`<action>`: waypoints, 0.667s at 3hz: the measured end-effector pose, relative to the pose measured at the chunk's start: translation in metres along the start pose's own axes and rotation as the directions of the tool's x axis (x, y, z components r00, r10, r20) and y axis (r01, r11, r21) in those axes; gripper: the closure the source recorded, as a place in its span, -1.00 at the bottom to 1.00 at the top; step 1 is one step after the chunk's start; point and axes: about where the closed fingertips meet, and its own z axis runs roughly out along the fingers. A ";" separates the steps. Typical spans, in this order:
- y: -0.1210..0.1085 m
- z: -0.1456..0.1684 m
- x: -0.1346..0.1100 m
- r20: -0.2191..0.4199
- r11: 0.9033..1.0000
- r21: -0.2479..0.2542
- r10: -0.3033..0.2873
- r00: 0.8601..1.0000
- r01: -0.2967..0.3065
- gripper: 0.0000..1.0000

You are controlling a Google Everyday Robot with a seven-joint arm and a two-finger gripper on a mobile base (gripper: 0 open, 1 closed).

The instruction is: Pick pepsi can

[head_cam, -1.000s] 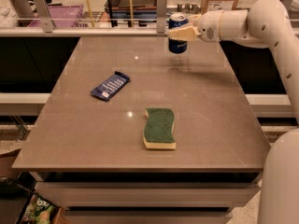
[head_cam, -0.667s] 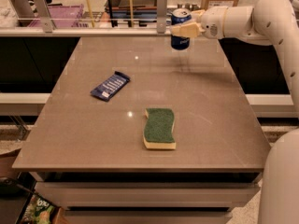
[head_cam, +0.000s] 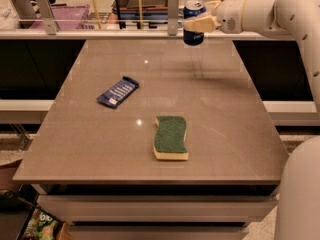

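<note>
Above the far edge of the counter (head_cam: 215, 134), right of its centre line as viewed: pepsi can (head_cam: 193, 38), upright, silver top up, dark blue body; it hangs clear of the counter top with nothing touching it from below; a faint dim patch sits on the counter surface just beneath it.

Tool (head_cam: 192, 23) is clamped on the can's mid-body, coming in from the counter's right side; one cream finger (head_cam: 205, 23) lies across the can's front; the other is hidden behind the can; fingers are closed down to can width, with the can as the only thing in the grip.

Arm (head_cam: 260, 11): white, roughly level over the counter's far right corner; it then curves down past the counter's right edge and out of view; another white rounded part of the robot (head_cam: 300, 194) sits off the counter's near right corner.

On the counter: a flat blue snack wrapper (head_cam: 118, 91), left of centre, lying at an angle, well apart from the can; a green-topped yellow sponge (head_cam: 170, 137), near the counter's front, about mid-width, lying flat; wrapper and sponge are apart from each other.

Behind the counter's far edge: a pale rail (head_cam: 100, 34) runs along it; a purple bin (head_cam: 70, 16) is beyond that, toward the far left corner.
</note>
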 end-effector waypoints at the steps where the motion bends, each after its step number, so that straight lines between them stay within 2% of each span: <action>1: 0.000 -0.002 -0.016 -0.007 0.999 0.005 -0.036 0.999 0.036 1.00; 2: 0.002 -0.005 -0.042 -0.006 0.994 0.014 -0.110 0.994 0.110 1.00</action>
